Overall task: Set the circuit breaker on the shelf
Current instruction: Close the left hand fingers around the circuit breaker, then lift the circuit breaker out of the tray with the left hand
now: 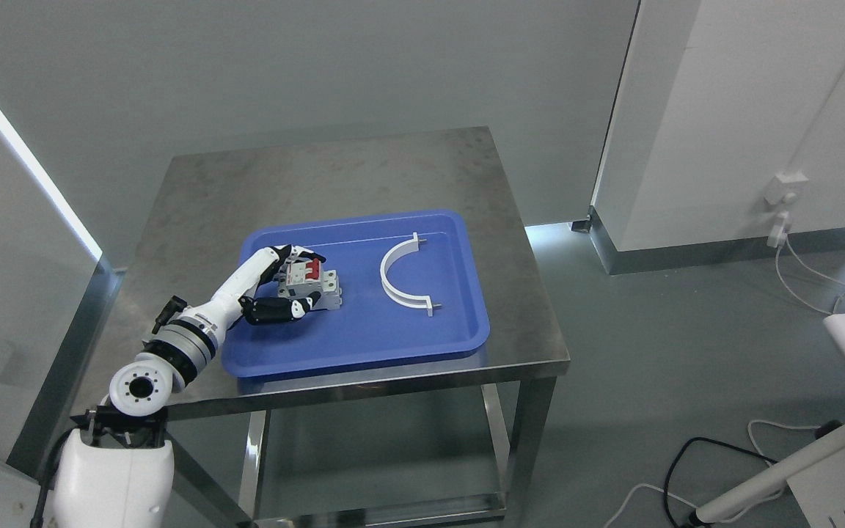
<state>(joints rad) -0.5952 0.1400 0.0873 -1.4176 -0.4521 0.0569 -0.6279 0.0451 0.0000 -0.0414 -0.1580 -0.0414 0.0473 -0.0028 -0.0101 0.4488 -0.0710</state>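
A grey circuit breaker (312, 282) with red switches sits in a blue tray (364, 345) on a steel table. My left hand (287, 286) reaches in from the lower left and wraps around the breaker, with black-tipped fingers curled over its top and thumb side below it. The breaker still seems to rest on the tray floor. No shelf is recognisable in this view. My right arm is out of the picture.
A white half-ring clamp (402, 277) lies in the tray to the breaker's right. The steel table (334, 172) has a bare far half. White cabinets (745, 110) stand at the right, with cables (694, 455) on the floor.
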